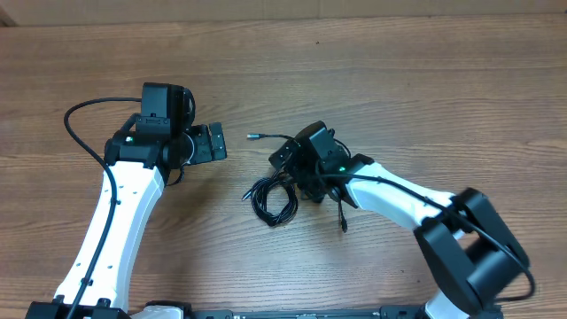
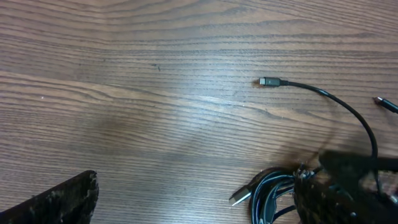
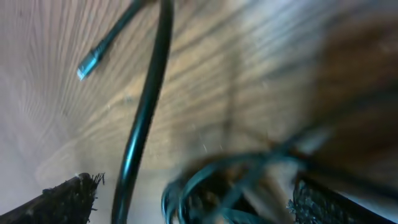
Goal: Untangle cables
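Black pads of the right gripper (image 3: 193, 190) stand wide apart and clamp nothing, and the coiled cables (image 3: 208, 180) lie between them at six o'clock in that wrist view. One cord climbs away toward twelve, and a silver-tipped plug (image 3: 87, 62) sits at ten. The left gripper (image 2: 199, 186) is also spread and empty, hanging over bare wood at about ten o'clock from the bundle when seen from overhead. The wooden table (image 1: 399, 71) carries nothing else. By my reading the untangling has barely begun. Most of the cord is one knotted loop, with a free end at eleven and a tail at four. The right wrist view is badly blurred, so I cannot tell whether its pads touch the coil. The arm hides part of the knot from above, so the number of cords is unclear.
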Available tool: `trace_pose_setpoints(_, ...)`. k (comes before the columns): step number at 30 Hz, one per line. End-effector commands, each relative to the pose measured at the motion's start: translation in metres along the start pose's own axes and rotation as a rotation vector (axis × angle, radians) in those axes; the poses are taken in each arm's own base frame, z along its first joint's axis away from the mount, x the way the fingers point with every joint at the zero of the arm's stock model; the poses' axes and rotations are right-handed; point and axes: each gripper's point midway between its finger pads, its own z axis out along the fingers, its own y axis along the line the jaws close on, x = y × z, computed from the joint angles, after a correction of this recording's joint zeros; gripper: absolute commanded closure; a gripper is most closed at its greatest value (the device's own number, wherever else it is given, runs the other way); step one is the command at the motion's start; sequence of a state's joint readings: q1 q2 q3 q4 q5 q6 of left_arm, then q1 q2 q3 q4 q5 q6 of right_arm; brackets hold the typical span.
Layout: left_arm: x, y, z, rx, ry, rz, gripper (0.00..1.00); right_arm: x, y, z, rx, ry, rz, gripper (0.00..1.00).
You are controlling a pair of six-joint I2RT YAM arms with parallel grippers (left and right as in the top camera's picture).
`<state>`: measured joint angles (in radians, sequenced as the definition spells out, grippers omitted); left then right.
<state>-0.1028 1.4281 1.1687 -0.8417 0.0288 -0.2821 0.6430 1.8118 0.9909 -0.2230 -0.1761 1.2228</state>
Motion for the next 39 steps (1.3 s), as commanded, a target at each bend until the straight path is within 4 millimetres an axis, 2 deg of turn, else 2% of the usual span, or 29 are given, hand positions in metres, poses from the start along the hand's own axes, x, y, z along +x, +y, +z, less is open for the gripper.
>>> trace_pose_setpoints(1, -0.006, 0.002, -0.003, -0.009, -0.016, -0.011, 0.01, -0.012, -0.010, 0.012, 0.030, -0.065, 0.013, 0.03)
trace_pose_setpoints(4, -0.005, 0.002, -0.002, -0.009, -0.014, -0.011, 0.00, -0.017, -0.015, 0.015, 0.050, -0.096, 0.013, 0.09)
trace_pose_setpoints(6, -0.005, 0.002, -0.002, -0.010, -0.012, -0.011, 0.00, -0.020, -0.017, 0.016, 0.060, -0.115, 0.011, 0.19)
trace_pose_setpoints(7, -0.005, 0.002, -0.001, -0.010, -0.012, -0.011, 0.01, -0.020, -0.018, 0.017, 0.065, -0.119, 0.009, 0.21)
trace_pose_setpoints(12, -0.005, 0.002, -0.001, -0.009, -0.012, -0.011, 0.00, -0.002, -0.025, 0.034, 0.092, -0.103, -0.029, 0.33)
trace_pose_setpoints(17, -0.004, 0.002, -0.001, -0.011, -0.008, -0.011, 0.00, 0.017, -0.047, 0.062, 0.157, -0.081, -0.068, 0.36)
trace_pose_setpoints(20, -0.002, 0.003, -0.001, -0.013, 0.001, -0.011, 0.00, 0.020, -0.051, 0.068, 0.166, -0.070, -0.071, 0.50)
trace_pose_setpoints(24, 0.000, 0.004, -0.001, -0.016, 0.010, -0.011, 0.00, 0.014, -0.052, 0.067, 0.165, -0.077, -0.059, 0.71)
trace_pose_setpoints(26, 0.001, 0.004, -0.001, -0.016, 0.010, -0.011, 0.01, 0.010, -0.052, 0.066, 0.161, -0.083, -0.052, 0.91)
trace_pose_setpoints(27, 0.001, 0.004, -0.001, -0.016, 0.010, -0.011, 0.01, 0.007, -0.051, 0.066, 0.158, -0.087, -0.047, 0.96)
trace_pose_setpoints(28, 0.001, 0.003, -0.001, -0.015, 0.011, -0.012, 0.00, 0.003, -0.051, 0.066, 0.155, -0.092, -0.047, 0.96)
trace_pose_setpoints(31, 0.001, 0.004, -0.001, -0.015, 0.011, -0.012, 0.00, -0.005, -0.038, 0.060, 0.117, -0.069, -0.077, 0.96)
trace_pose_setpoints(34, 0.003, 0.002, -0.001, -0.004, 0.023, -0.016, 0.00, -0.014, -0.008, 0.041, 0.031, -0.050, -0.223, 0.96)
trace_pose_setpoints(39, 0.009, -0.010, -0.002, 0.063, 0.054, -0.021, 0.00, -0.025, 0.030, -0.015, -0.071, -0.091, -0.373, 0.96)
